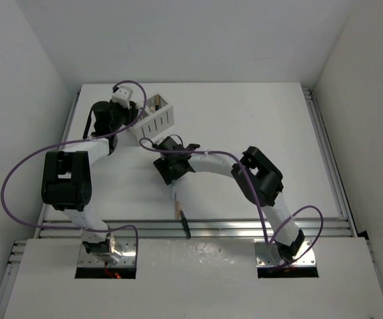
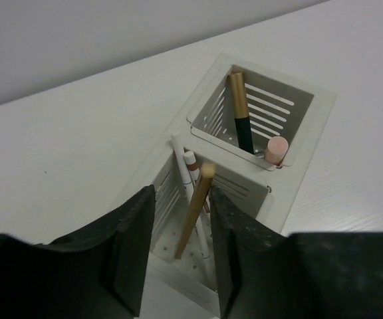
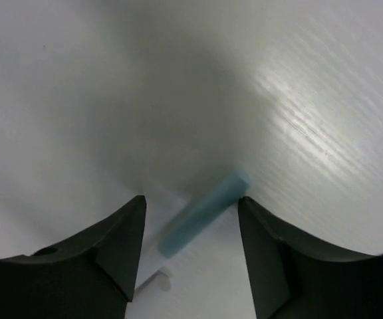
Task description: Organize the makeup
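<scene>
The white slotted box [image 2: 298, 143] stands at the back left [image 1: 157, 114]. Its far compartment holds a gold-and-black stick [image 2: 240, 109] and a pink stick [image 2: 276, 149]. Its near compartment holds white sticks [image 2: 183, 166] and a tan stick [image 2: 195, 212] that leans between the jaws of my left gripper [image 2: 181, 196]. That gripper is open above the compartment [image 1: 140, 114]. My right gripper [image 3: 191, 199] is open, low over the table mid-left [image 1: 173, 176]. A pale blue stick [image 3: 201, 216] lies blurred between its fingers. A peach stick [image 1: 177, 210] and a black stick [image 1: 186, 224] lie near the front edge.
A white stick's end [image 3: 159, 280] shows under the right gripper. Metal rails [image 1: 245, 228] run along the table's front edge. White walls close in the back and both sides. Purple cables loop off both arms.
</scene>
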Action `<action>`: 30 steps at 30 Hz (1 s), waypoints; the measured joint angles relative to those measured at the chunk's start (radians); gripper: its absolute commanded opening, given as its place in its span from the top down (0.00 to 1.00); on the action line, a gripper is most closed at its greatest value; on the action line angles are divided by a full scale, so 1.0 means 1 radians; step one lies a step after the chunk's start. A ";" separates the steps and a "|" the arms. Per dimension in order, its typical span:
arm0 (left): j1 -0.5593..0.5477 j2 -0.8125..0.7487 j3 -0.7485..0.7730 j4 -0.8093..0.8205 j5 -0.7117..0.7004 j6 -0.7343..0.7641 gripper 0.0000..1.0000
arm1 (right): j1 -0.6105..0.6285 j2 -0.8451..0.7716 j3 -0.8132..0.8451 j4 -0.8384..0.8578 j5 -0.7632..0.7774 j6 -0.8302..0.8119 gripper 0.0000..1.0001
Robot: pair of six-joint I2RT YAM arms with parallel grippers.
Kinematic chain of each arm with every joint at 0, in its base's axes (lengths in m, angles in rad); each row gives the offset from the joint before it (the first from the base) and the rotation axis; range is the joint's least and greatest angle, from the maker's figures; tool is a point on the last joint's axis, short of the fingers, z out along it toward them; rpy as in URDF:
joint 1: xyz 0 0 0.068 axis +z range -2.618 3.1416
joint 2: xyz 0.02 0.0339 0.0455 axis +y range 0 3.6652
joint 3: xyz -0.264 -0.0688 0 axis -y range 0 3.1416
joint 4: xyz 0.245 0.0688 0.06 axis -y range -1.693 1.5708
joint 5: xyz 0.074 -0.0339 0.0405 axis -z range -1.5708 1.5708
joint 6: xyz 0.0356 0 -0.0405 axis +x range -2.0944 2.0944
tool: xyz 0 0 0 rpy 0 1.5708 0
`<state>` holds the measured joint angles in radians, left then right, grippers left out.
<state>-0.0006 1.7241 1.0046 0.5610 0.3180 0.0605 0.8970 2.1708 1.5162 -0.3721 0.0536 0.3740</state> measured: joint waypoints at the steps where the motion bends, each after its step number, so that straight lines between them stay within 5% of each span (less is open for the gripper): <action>1: 0.000 0.000 0.000 -0.005 0.000 -0.003 0.48 | 0.003 0.011 0.012 0.000 0.004 -0.001 0.45; 12: 0.000 0.000 0.080 -0.198 0.000 -0.044 0.42 | 0.002 0.039 0.049 -0.003 0.053 0.020 0.98; 22: 0.008 -0.006 0.214 -0.372 0.053 -0.069 0.43 | -0.054 0.039 0.054 0.088 0.032 0.058 1.00; 30: 0.057 -0.044 0.311 -0.551 0.462 0.045 0.44 | -0.215 -0.151 -0.125 0.546 -0.076 0.050 1.00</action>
<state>0.0566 1.6798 1.3159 0.0097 0.7799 0.1059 0.6823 2.0197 1.3914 0.1741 -0.0223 0.4244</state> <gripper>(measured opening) 0.530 0.058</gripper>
